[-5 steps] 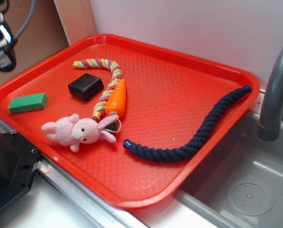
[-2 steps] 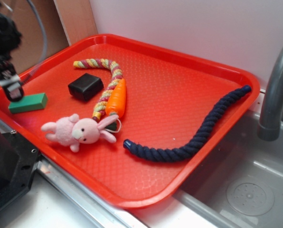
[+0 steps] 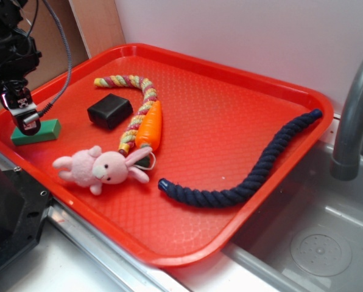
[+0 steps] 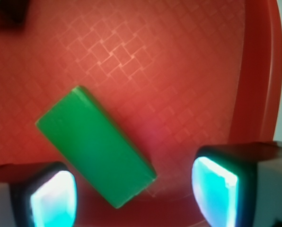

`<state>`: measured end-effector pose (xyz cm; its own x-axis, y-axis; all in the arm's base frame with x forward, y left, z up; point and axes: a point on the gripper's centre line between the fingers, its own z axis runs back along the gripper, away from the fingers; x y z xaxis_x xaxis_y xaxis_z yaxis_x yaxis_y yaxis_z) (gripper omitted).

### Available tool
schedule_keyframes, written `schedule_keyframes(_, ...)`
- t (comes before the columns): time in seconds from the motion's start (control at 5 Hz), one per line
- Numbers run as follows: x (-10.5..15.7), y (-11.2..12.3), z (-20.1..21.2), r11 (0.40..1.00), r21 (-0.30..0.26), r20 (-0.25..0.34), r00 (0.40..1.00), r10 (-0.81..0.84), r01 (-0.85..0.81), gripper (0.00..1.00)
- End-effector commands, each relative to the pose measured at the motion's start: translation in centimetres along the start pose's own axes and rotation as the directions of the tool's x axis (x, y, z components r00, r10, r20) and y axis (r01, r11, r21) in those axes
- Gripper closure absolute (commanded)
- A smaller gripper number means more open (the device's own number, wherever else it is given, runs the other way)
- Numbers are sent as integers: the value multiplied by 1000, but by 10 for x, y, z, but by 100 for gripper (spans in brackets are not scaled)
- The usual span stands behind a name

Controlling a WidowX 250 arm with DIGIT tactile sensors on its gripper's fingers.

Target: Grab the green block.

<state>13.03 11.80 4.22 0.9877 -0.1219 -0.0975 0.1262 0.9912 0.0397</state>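
Note:
The green block (image 3: 36,132) lies flat at the left corner of the red tray (image 3: 230,91). My gripper (image 3: 25,121) hangs directly over the block's left half, its black arm rising to the upper left. In the wrist view the green block (image 4: 96,145) lies diagonally, its lower end reaching in between my two pale fingertips (image 4: 53,198). The gripper (image 4: 134,196) is open and neither pad touches the block.
A black cube-like block (image 3: 109,110), a multicoloured rope (image 3: 136,103), an orange carrot toy (image 3: 150,126), a pink plush bunny (image 3: 101,168) and a dark blue rope (image 3: 254,167) share the tray. The tray rim (image 4: 261,71) runs close on the right. A sink (image 3: 315,243) and faucet (image 3: 352,115) lie right.
My gripper has come down from above the tray's left edge and moved right, ending over the green block. Nothing on the tray has moved.

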Motion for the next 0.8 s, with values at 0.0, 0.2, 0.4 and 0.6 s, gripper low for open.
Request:
schedule_keyframes(0.0,1,4,3,1000,21,8,1000,-9,8,0)
schedule_keyframes(0.2,-4,-9,-8,999,45,-1,1000,-29,29,0)
schedule_keyframes(0.4,-6,-17,-26,996,30,6,996,-89,89,0)
schedule_keyframes(0.6,-5,-20,-32,992,47,-5,993,-117,117,0)
